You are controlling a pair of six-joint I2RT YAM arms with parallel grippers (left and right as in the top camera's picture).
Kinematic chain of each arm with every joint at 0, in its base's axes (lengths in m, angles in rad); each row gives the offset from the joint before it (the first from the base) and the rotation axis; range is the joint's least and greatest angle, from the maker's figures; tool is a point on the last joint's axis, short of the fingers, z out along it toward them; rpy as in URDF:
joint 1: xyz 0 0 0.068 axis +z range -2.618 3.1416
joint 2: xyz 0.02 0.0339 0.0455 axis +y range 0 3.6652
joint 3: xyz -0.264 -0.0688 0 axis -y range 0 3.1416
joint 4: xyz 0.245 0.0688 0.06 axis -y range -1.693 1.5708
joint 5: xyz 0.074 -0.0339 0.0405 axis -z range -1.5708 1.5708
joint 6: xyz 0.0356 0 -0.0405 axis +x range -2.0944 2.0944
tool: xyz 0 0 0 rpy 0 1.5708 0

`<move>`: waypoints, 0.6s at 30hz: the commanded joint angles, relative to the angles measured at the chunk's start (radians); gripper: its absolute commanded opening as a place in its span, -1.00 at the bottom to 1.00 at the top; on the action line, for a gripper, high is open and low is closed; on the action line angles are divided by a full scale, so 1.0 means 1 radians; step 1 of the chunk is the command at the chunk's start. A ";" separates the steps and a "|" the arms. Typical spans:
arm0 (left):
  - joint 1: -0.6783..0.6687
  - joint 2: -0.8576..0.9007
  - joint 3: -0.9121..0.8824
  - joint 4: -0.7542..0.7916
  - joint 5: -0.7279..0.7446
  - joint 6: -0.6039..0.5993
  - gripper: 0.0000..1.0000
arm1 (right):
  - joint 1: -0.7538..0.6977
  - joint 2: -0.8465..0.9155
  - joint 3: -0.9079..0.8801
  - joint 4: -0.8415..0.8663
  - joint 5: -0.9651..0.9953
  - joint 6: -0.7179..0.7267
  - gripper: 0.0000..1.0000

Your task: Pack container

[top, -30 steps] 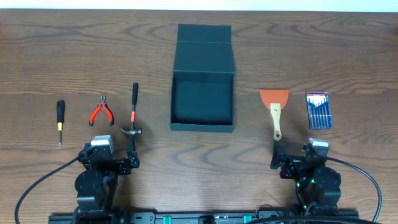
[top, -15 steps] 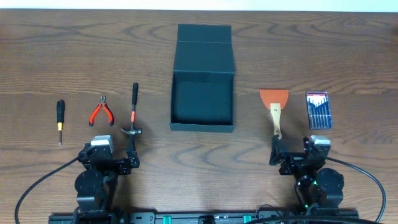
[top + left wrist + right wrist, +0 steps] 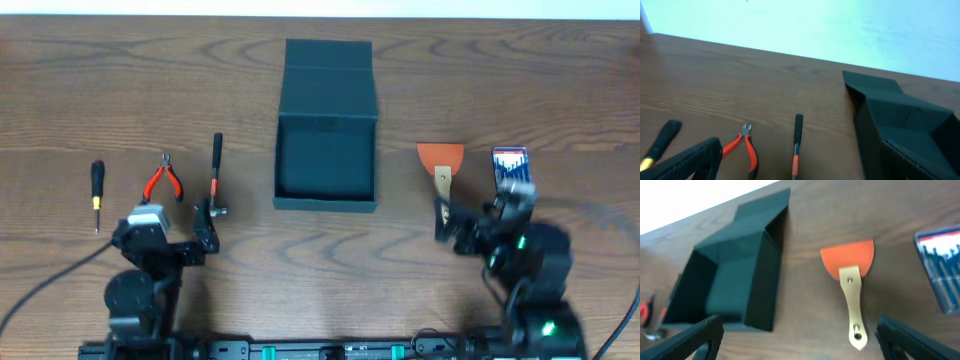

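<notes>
Container (image 3: 326,205): lid flipped back, on surface (image 3: 100,80).
Left fingers (image 3: 692,159): spread, beside hammer (image 3: 797,145).
Right fingers (image 3: 695,339): spread over scraper (image 3: 849,295) handle.

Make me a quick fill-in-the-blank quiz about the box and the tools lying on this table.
1. The container has its flap lid ____.
2. The hammer lies between the pliers and the ____.
3. The scraper lies between the container and the ____.

Missing words: open; container; screwdriver set.
</notes>
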 commanded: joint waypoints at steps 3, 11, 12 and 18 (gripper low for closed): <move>0.031 0.291 0.251 -0.046 0.014 -0.005 0.97 | -0.050 0.336 0.425 -0.195 -0.021 -0.105 0.99; 0.052 0.723 0.649 -0.231 0.037 0.117 0.97 | -0.069 0.647 0.860 -0.412 -0.051 -0.167 0.98; 0.053 0.763 0.684 -0.235 0.036 0.128 0.97 | -0.079 0.672 0.886 -0.418 -0.034 -0.167 0.99; 0.089 0.927 0.795 -0.252 0.037 0.127 0.97 | -0.192 0.902 1.060 -0.539 0.021 -0.216 0.99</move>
